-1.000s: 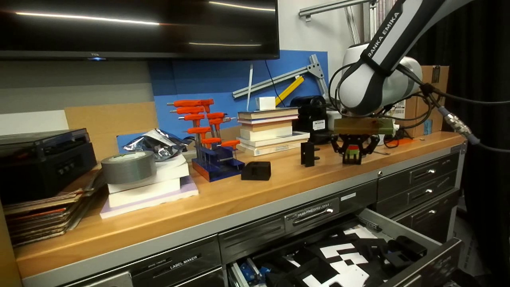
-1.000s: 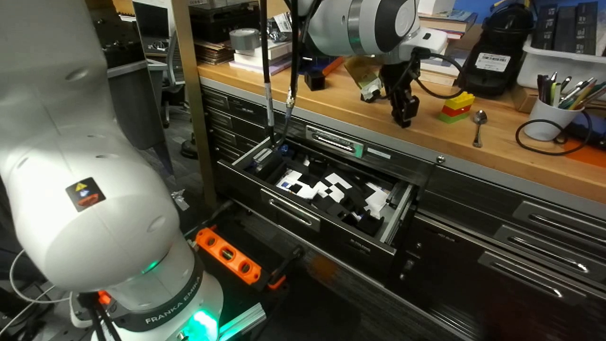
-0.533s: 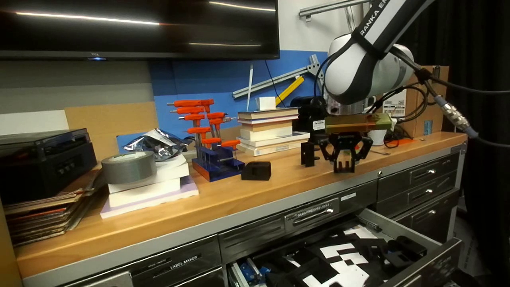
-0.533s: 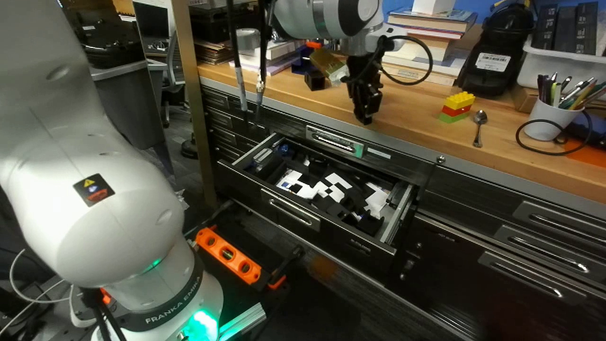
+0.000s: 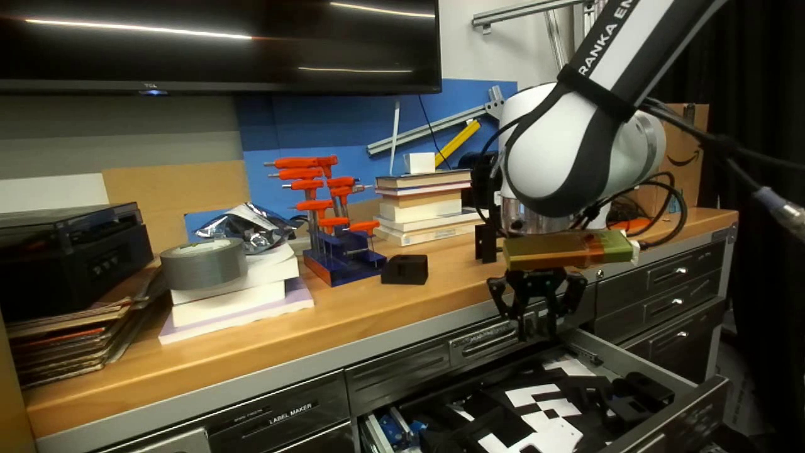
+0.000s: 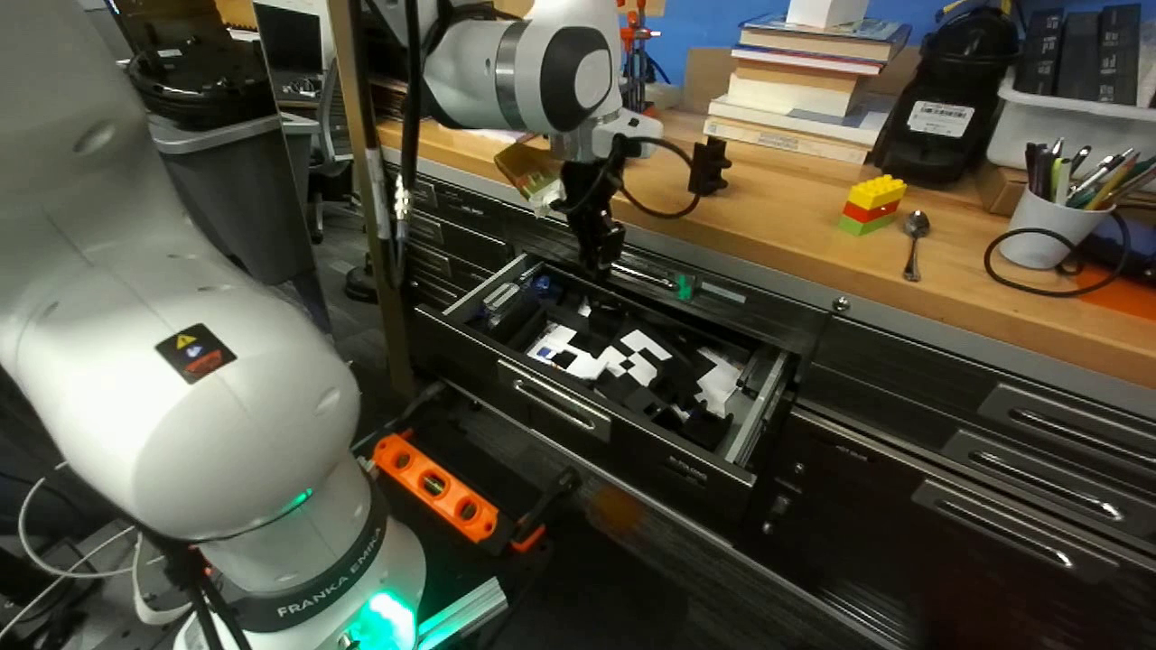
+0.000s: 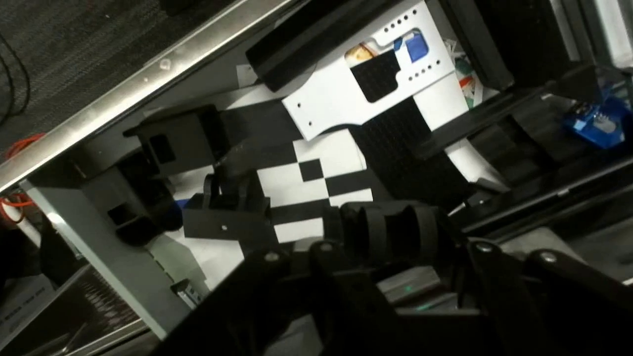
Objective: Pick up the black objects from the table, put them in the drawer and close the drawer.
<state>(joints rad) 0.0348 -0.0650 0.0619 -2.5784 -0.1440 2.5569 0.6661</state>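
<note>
A low black box point(image 5: 404, 269) sits on the wooden table point(image 5: 352, 308); the arm hides it in an exterior view. An upright black block point(image 5: 485, 243) stands on the table and also shows in an exterior view point(image 6: 709, 167). The wide drawer point(image 6: 650, 451) is pulled open, and black pieces and white cut-outs lie inside. My gripper point(image 5: 539, 333) is just over the drawer's back part, also seen in an exterior view point(image 6: 598, 260). It is shut on a black piece with two curved prongs, which sits between the fingers in the wrist view point(image 7: 376, 230).
A screwdriver stand point(image 5: 343, 258) with orange handles, a stack of books point(image 5: 427, 217) and a tape roll point(image 5: 202, 264) stand on the table. A toy brick stack point(image 6: 871, 206), a spoon point(image 6: 914, 239) and a pen cup point(image 6: 1048, 226) are also there. The cabinet edge point(image 6: 795, 280) borders the drawer.
My gripper, with the black piece, has moved from above the table out past its front edge and down over the open drawer. The objects on the table and the drawer have not moved.
</note>
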